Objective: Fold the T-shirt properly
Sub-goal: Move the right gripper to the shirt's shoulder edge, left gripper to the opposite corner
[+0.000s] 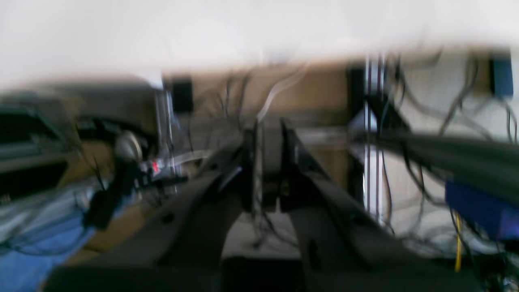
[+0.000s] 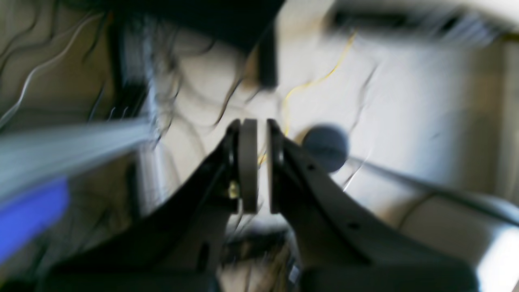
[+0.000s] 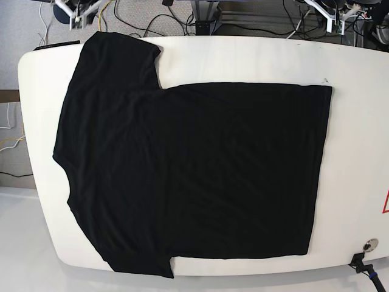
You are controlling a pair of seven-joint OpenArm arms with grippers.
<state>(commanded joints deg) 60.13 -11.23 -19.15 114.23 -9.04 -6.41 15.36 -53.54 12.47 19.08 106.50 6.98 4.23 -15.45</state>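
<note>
T-shirt (image 3: 194,173) flat on table (image 3: 358,121) — cables (image 3: 152,21) behind

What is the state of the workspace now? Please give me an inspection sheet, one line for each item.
Surface: white table, mostly covered by cloth.
Job's things: black T-shirt lies spread flat, unfolded, sleeves toward the base view's left.
Clutter: small round fitting near the table's front right corner.
Grippers: left gripper blurred, state unclear; right gripper has a narrow gap between its pads, holding nothing. Neither touches the shirt.
Cables: many dark cables behind the table.
Surroundings: stand frame behind the table's far edge.
</note>
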